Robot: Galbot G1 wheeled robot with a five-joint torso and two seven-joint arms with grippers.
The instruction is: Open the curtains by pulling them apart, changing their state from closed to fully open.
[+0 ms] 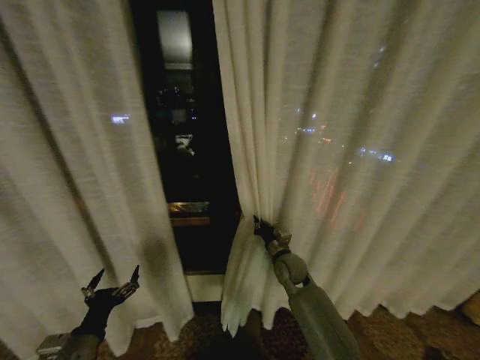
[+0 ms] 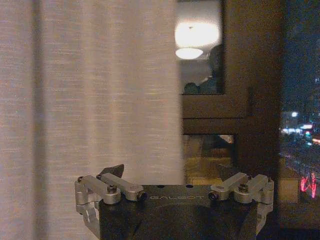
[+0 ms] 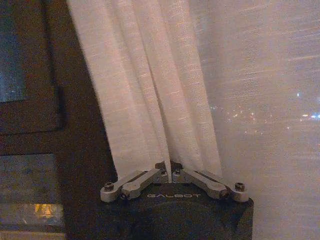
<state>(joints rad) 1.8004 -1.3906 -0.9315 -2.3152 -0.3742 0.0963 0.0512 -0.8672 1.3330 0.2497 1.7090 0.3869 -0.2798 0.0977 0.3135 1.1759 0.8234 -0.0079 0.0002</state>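
- The right curtain panel (image 1: pixel 352 150) is the largest thing in the head view, a sheer off-white sheet of vertical pleats hanging from the top down to the floor, with city lights glowing faintly through it.
- The left curtain panel (image 1: pixel 67 172) hangs on the other side, also down to the floor, its inner edge falling beside the dark gap.
- Between the two panels stands a narrow strip of dark window (image 1: pixel 184 135), showing reflections and a dark frame; the curtains are parted only this far.
- The patterned carpet (image 1: pixel 397 330) lies under the hems.
- The right gripper (image 1: pixel 260 225) sits at the inner edge of the right panel, its jaws closed together on a gathered fold of the fabric, as the right wrist view shows.
- The left gripper (image 1: pixel 113 284) is low in front of the left panel, its fingers spread wide, with nothing between them.
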